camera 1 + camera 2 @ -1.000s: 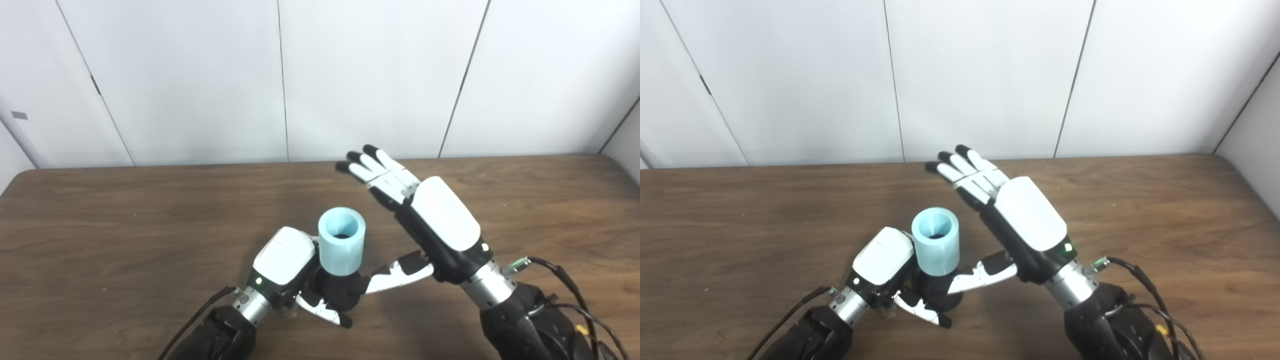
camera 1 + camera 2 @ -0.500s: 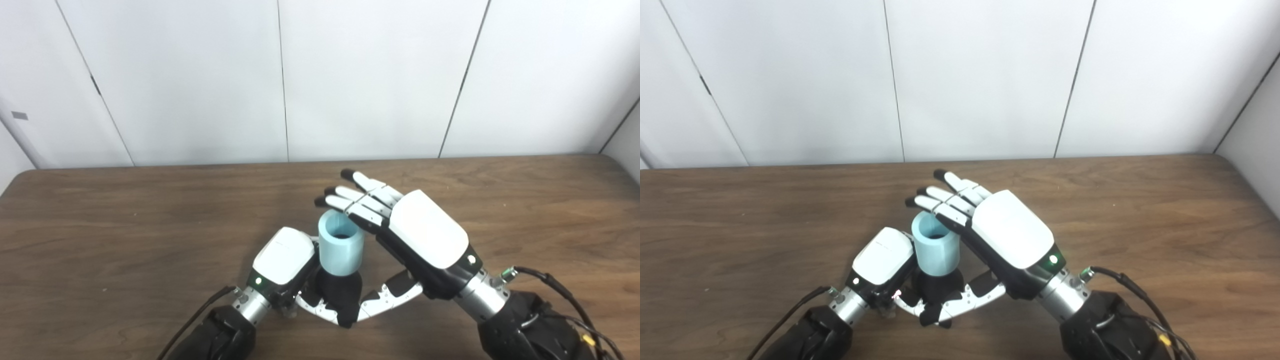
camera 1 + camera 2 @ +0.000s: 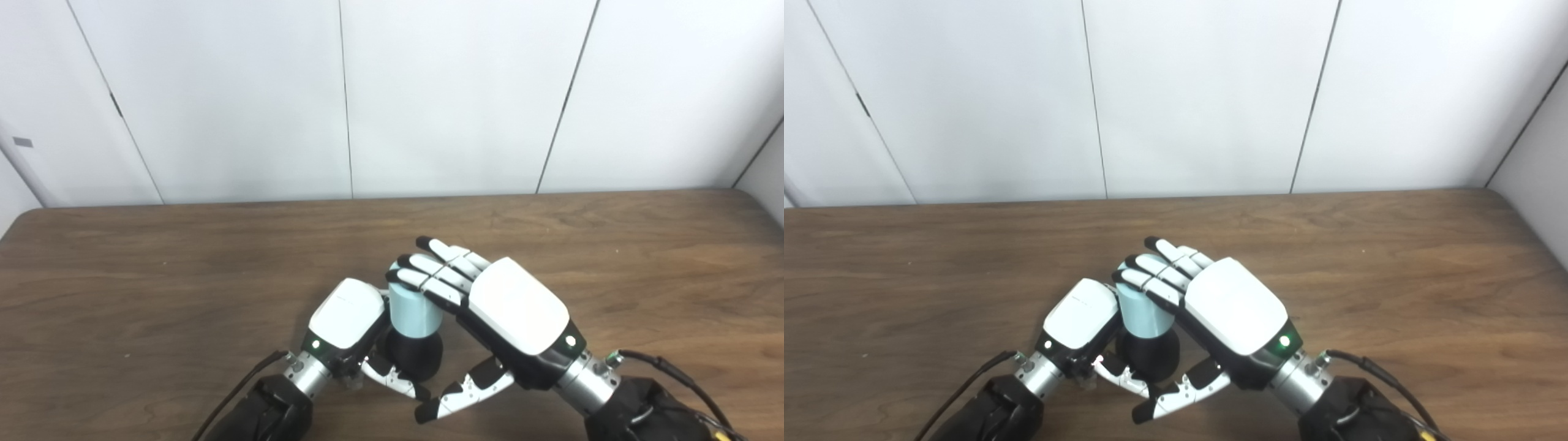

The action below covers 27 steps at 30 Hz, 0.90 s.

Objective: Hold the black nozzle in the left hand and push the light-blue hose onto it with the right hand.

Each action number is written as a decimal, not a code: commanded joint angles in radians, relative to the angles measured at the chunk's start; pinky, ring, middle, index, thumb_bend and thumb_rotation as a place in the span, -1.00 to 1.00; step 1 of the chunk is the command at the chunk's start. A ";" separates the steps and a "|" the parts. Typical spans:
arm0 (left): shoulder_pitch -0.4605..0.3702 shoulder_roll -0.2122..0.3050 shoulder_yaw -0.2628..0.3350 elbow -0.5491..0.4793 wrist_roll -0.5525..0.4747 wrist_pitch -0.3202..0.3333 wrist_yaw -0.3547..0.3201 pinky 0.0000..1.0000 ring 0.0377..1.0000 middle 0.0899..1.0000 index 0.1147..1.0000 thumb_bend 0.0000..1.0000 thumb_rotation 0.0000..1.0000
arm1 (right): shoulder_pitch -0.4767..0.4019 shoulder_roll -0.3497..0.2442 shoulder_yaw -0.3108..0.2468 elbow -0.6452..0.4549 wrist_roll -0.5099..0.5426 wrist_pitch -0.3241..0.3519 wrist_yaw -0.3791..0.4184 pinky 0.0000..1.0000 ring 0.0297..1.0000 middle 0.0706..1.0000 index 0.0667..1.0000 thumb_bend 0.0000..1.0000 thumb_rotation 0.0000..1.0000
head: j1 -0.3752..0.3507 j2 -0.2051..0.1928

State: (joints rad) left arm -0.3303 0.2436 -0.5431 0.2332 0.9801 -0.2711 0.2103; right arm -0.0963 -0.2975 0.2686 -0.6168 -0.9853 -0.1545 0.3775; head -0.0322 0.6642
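white wall panels stand behind a dark wooden tabletop (image 3: 153,275); everything in play sits toward the near edge, about midway between the left and right edges.

the left hand (image 3: 348,321) is closed around the black nozzle (image 3: 411,355), its thumb curling under the front of it, holding it upright just above or on the wood; which of the two cannot be told. the light-blue hose (image 3: 411,312) is a short, wide piece of tube standing on top of the nozzle, its lower end already over the black part.

the right hand (image 3: 499,309) grips nothing. its fingers (image 3: 429,278) are stretched out flat and lie across the top opening of the hose, covering the rim, while its thumb hangs loose below, near the front of the nozzle and apart from it. it looks to be pressing down with the flat of the fingers rather than clasping the tube.

by the look of it the task is well along: nozzle held, hose started on. what is left is to seat it fully, and a fair band of black shows under the blue. how deep it should go cannot be told. the main risk is the tube tipping if the push runs off-centre.
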 commanded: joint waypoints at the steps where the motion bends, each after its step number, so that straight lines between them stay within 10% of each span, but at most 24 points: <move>1: 0.054 0.009 -0.018 0.033 0.015 0.010 -0.002 -0.73 -0.67 -0.16 -0.17 0.05 -1.00 | 0.011 -0.019 0.009 0.025 -0.039 0.004 0.060 0.83 0.99 0.87 0.81 0.85 0.63 | -0.001 0.000; 9: 0.054 0.012 -0.023 0.031 0.022 0.018 0.002 -0.75 -0.70 -0.16 -0.18 0.05 -1.00 | 0.034 -0.031 0.038 0.038 -0.112 0.025 0.173 0.94 1.00 1.00 0.99 0.83 0.76 | -0.002 0.003; 27: 0.049 0.021 -0.033 0.034 0.019 0.017 0.015 -0.72 -0.67 -0.16 -0.17 0.05 -1.00 | 0.072 -0.067 0.056 0.061 -0.078 -0.023 0.087 0.74 0.93 0.91 0.84 0.73 0.74 | -0.007 0.006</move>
State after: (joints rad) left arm -0.3268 0.2527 -0.5541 0.2291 0.9795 -0.2454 0.2261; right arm -0.0669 -0.3277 0.3098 -0.6093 -1.0717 -0.1560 0.4057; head -0.0383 0.6703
